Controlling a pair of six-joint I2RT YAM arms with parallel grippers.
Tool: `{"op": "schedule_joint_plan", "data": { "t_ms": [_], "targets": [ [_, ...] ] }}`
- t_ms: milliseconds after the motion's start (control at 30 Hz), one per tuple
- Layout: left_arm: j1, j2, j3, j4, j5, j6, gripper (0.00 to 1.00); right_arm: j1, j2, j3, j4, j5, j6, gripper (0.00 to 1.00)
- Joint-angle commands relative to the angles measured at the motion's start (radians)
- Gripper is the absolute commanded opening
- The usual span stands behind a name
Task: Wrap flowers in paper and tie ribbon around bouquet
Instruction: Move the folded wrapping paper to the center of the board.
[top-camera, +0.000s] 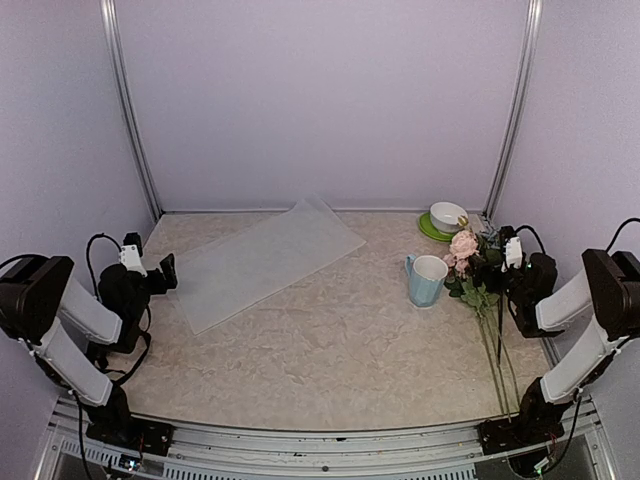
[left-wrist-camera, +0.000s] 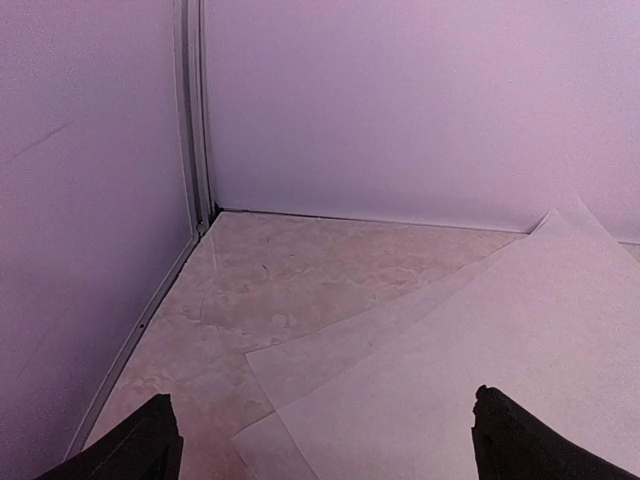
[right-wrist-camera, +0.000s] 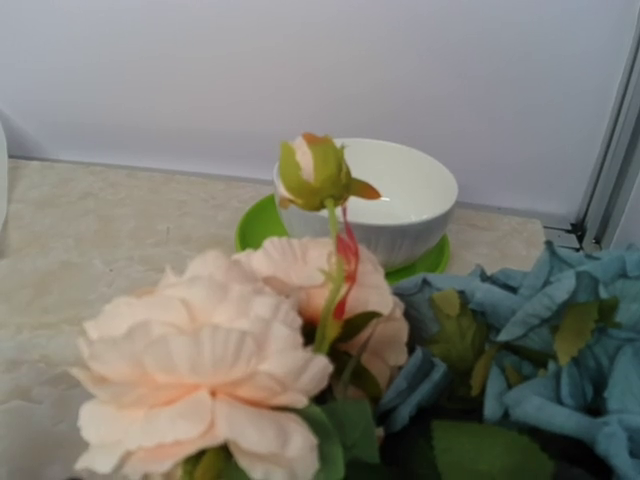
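On the marbled beige desk (top-camera: 330, 350) are counted at least two large overlapping frosted white paper sheets (top-camera: 265, 255) laid flat left of centre, one bunch of long-stemmed artificial flowers (top-camera: 470, 262) at the right (two pink roses, one bud, one blue hydrangea head), one pale blue mug (top-camera: 427, 280), one white bowl (top-camera: 448, 216) and one green saucer (top-camera: 428, 231). Both arms are folded low at the sides. The left pincer (top-camera: 168, 272) is spread wide at the paper's near-left edge and the right pincer (top-camera: 497, 262) wide beside the flower heads, with nothing gripped.

Paper (top-camera: 262, 258): at least two overlapped sheets, perhaps three, edges faint, far left.
Mug (top-camera: 427, 279): one, right of centre.
Bowl (top-camera: 447, 216): one, on one green plate (top-camera: 428, 231), far right.
Roses (right-wrist-camera: 205, 370): two open, one bud (right-wrist-camera: 315, 170).
Hydrangea (right-wrist-camera: 540, 340): one head.
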Motion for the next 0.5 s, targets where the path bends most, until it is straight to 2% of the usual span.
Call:
{"op": "schedule_joint_plan", "data": {
  "t_ms": [0,100,133,300,333,400,467],
  "targets": [
    [-0.003,-0.011,0.007,0.025,0.006,0.011,0.99,0.007,-0.005,0.010,-0.011,0.000,-0.004,1.00],
    [-0.002,-0.011,0.007,0.025,0.005,0.011,0.99,0.007,-0.002,0.017,-0.020,0.000,-0.002,1.00],
    [-0.002,-0.010,0.008,0.025,0.007,0.011,0.99,0.008,0.003,0.047,-0.072,-0.001,-0.002,1.00],
    [-0.007,-0.019,0.012,0.018,0.013,0.018,0.99,0.005,0.045,0.384,-0.570,0.011,0.047,1.00],
    [-0.021,-0.050,0.032,-0.030,0.009,0.035,0.99,0.003,0.040,0.424,-0.595,-0.011,0.064,1.00],
    [-0.072,-0.151,0.122,-0.241,-0.103,0.056,0.99,0.001,-0.001,0.452,-0.590,-0.041,0.108,1.00],
    [-0.121,-0.209,0.231,-0.435,-0.170,0.086,0.99,0.001,-0.058,0.452,-0.588,0.004,0.165,1.00]
  ]
}}
